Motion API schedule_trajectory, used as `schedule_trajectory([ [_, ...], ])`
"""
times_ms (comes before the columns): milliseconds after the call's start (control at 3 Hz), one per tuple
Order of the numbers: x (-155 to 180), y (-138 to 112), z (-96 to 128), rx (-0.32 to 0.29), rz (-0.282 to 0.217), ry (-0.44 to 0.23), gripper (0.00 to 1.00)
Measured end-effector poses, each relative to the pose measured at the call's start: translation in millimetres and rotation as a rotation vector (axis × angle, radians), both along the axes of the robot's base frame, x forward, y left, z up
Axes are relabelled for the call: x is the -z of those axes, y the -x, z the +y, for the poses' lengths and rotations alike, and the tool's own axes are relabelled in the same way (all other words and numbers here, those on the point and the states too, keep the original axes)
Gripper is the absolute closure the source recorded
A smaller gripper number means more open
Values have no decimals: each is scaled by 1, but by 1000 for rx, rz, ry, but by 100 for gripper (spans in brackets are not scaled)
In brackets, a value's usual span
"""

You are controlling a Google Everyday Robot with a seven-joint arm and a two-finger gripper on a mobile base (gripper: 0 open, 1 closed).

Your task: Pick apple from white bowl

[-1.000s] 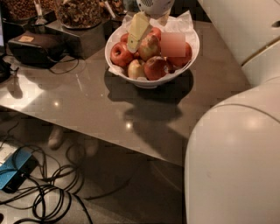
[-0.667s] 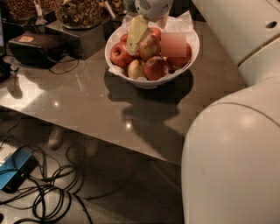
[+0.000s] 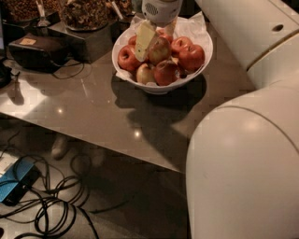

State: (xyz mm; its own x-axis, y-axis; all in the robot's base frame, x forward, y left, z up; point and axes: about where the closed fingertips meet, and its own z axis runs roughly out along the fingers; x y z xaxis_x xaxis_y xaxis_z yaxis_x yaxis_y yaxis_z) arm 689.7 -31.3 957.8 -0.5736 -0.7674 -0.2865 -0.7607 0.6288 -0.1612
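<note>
The white bowl (image 3: 198, 70) stands on the grey table near its back edge, lined with crinkled white paper and piled with several apples. The apple (image 3: 161, 50), large with mixed red and yellow-green skin, lies on top of the pile near the middle. My gripper (image 3: 156, 39) comes down from the top edge of the view right onto this apple, its pale part against the apple's left side. Deep red apples (image 3: 191, 57) lie to its right and left, and a smaller pale one (image 3: 145, 73) lies at the front.
A dark box with a cable (image 3: 37, 49) and jars of nuts (image 3: 84, 11) on a black stand sit at the table's back left. My white arm and body (image 3: 247, 158) fill the right side. Below the table's front edge (image 3: 117, 147), cables (image 3: 51, 210) and a blue device (image 3: 14, 182) lie on the floor.
Almost nothing has moved: the gripper stays over the same apple in the bowl, and my white body has shifted slightly in the view.
</note>
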Motion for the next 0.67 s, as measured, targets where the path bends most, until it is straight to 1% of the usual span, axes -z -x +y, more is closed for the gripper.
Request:
schedule_trajectory([
  [333, 6, -6, -3, 16, 7, 7, 26],
  [667, 14, -10, -8, 38, 16, 23, 27],
])
